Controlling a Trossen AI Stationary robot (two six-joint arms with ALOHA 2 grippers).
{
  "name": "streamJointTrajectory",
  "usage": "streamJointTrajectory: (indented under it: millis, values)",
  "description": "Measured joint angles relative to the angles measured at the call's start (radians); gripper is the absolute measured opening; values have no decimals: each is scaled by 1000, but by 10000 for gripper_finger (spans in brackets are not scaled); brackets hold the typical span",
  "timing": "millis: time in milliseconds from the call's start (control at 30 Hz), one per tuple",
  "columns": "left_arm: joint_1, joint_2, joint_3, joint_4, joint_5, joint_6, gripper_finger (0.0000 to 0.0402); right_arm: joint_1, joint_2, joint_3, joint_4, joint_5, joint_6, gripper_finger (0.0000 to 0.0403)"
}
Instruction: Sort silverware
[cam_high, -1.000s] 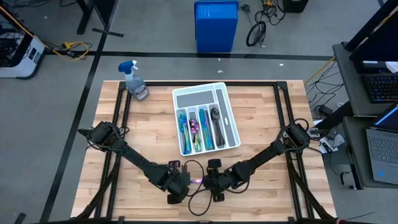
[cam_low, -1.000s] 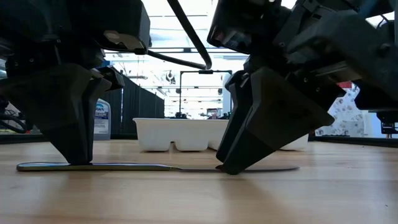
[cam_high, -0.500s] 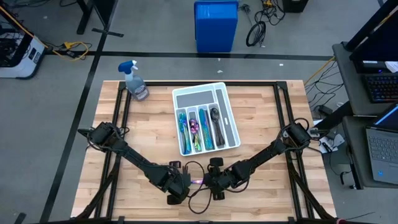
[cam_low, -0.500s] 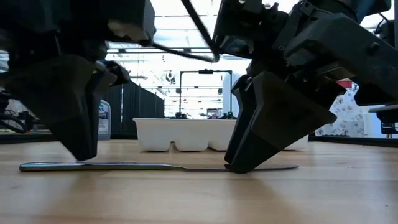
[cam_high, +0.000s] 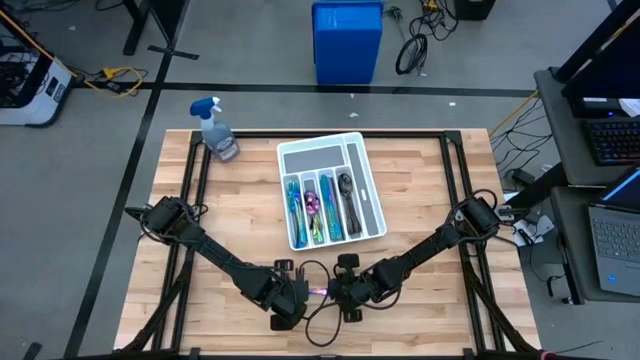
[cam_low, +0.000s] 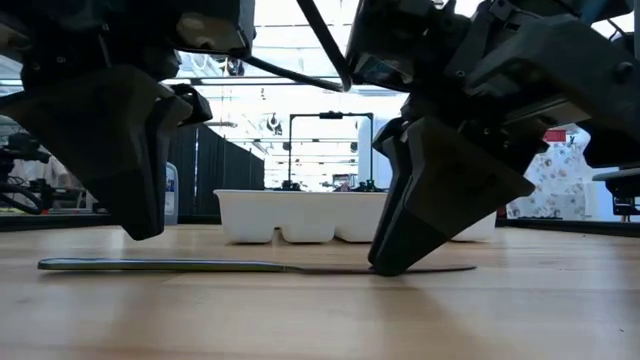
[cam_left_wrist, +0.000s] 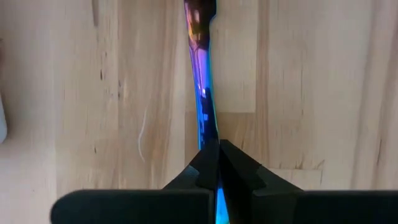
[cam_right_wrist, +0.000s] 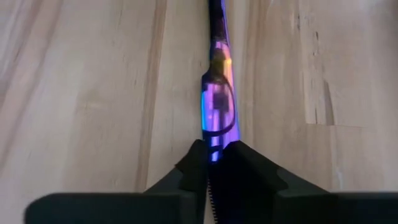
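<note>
Your right gripper (cam_low: 385, 268) pinches the slim iridescent blue-purple knife (cam_low: 200, 266) lying flat lengthwise along the worktop (cam_low: 320, 310), while the closed left gripper (cam_low: 145, 232) hovers just above its far end.

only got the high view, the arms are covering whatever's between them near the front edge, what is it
Observer: An iridescent knife, lying flat on the wooden table.
Operator: is the right pincer on it
Observer: Yes, the right pincer is shut on the knife, its tip down at the wood.
Operator: and the left one
Observer: The left pincer is shut and hangs just above the knife's other end, not touching it.
</note>
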Motion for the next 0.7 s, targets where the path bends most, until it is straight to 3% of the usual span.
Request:
streamJointTrajectory:
  millis: [367,700]
  values:
    - [-6,-2,-20,-28,-11,-52,7,0,0,0,-4,-4,-8,2]
    - [-11,-6,-64,-11,-30,-77,111,-1,0,-1,-4,-21,-18,1]
